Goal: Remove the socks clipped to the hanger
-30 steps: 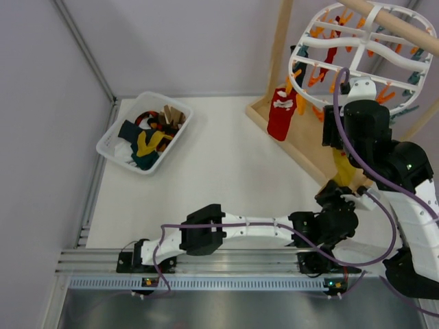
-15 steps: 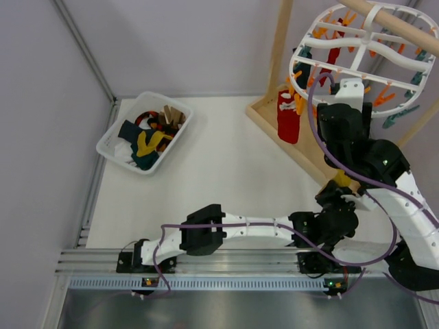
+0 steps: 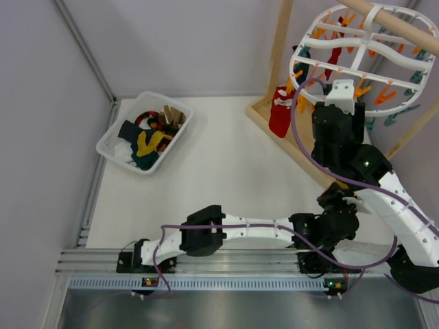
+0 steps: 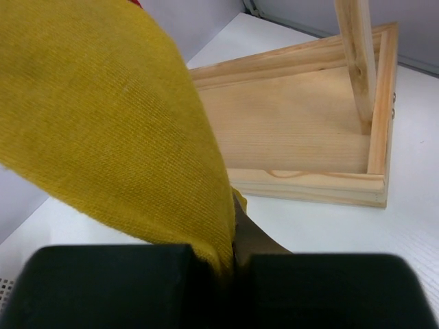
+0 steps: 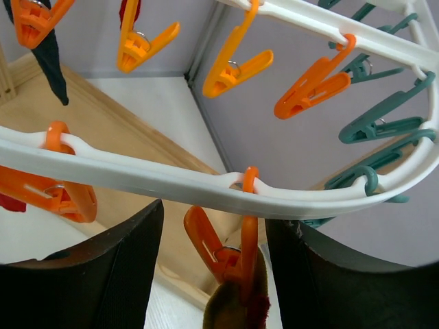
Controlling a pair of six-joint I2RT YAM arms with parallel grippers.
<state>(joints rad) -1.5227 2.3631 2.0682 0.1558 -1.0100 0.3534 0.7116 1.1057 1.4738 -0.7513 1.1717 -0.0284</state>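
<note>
One white bench [image 3: 226,171] carries everything, with the wooden stand [image 4: 295,130] at its far right corner. The hanger [image 5: 137,175] hangs from the stand's top bar.

The right arm is raised under the rack, and its fingers [image 5: 103,274] stand apart just below the white rim. The left arm lies low across the near edge. Its fingers [image 4: 103,288] are clamped together on the lower end of the mustard sock [image 4: 103,123], which runs up and to the left out of the left wrist view.

At the far left, a white basket [image 3: 122,120] holds loose socks. A red sock [image 3: 280,116] with a white mark hangs from the rack's left side.

The next move turns on one orange clip [image 5: 226,253]. It hangs straight down between the right fingers, long axis upright, with a gap showing on each side. It pinches a dull olive scrap of fabric [image 5: 236,312] edged in red, which is probably the top of the mustard sock, though that cannot be confirmed. The right arm is the nearer one to this clip.

No writing or brand can be read.
</note>
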